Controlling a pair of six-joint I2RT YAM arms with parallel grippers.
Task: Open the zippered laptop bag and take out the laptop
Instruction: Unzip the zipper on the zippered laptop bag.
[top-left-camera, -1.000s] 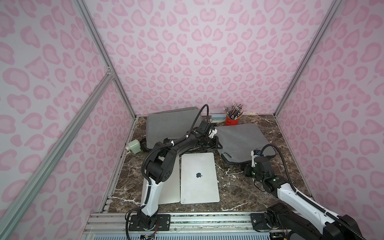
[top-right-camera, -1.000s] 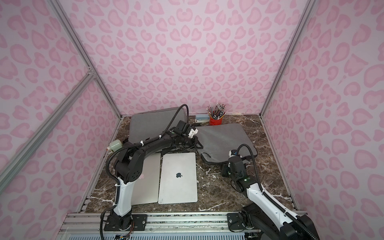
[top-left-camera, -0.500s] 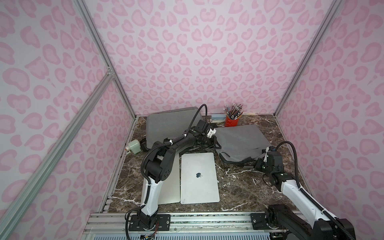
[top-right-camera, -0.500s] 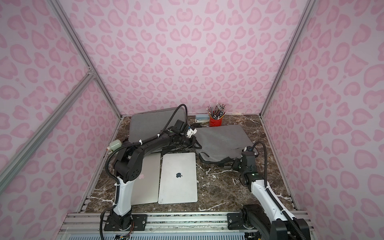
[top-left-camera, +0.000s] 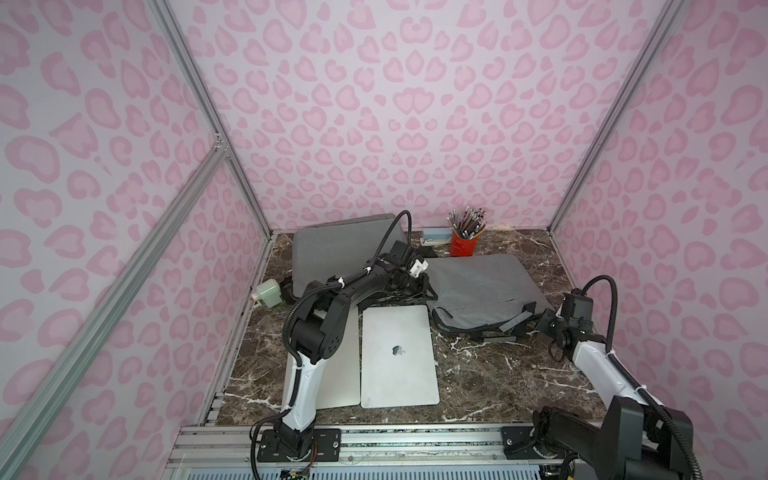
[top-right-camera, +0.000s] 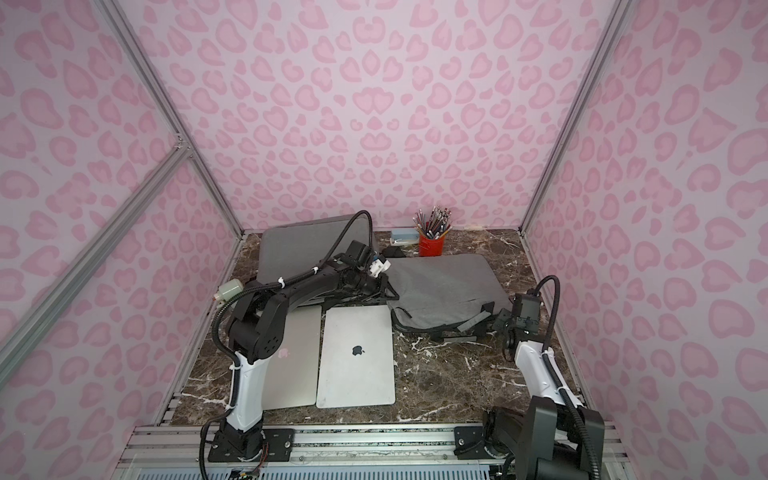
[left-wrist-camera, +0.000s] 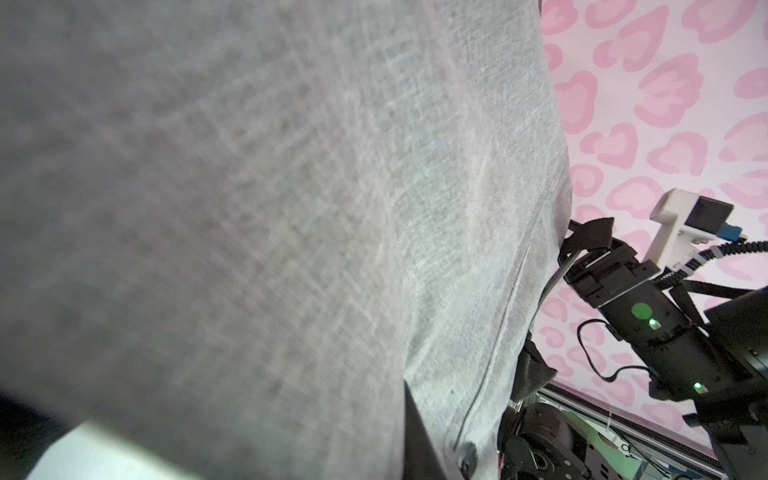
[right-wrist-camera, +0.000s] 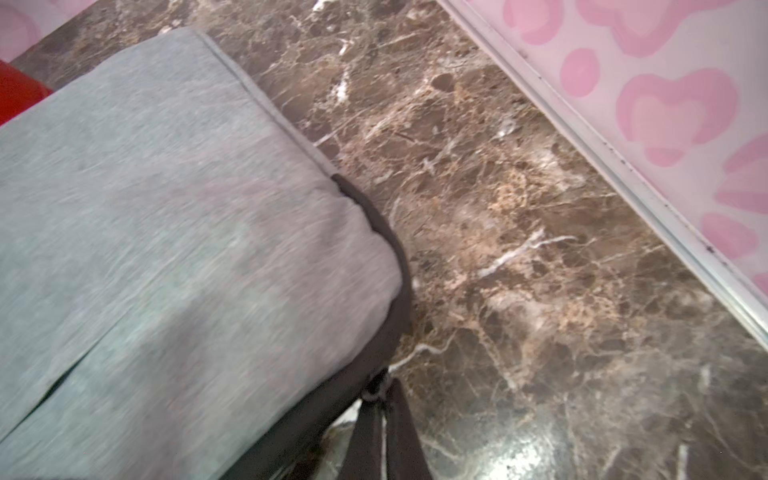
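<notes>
The bag (top-left-camera: 482, 286) lay flat on the table (top-left-camera: 498, 374). The right end effector (right-wrist-camera: 380, 405) pinched its zip pull (right-wrist-camera: 375, 391) at one corner. The left end effector (top-left-camera: 417, 289) was at another corner; I could not tell its grip.

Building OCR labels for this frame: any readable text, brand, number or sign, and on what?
Words or numbers: none readable.
Apple logo, no lettering: lid of the silver laptop.
Second laptop: faint logo-like mark, too unclear to tell.
Blue box by the red pencil cup: any print too small to read.
</notes>
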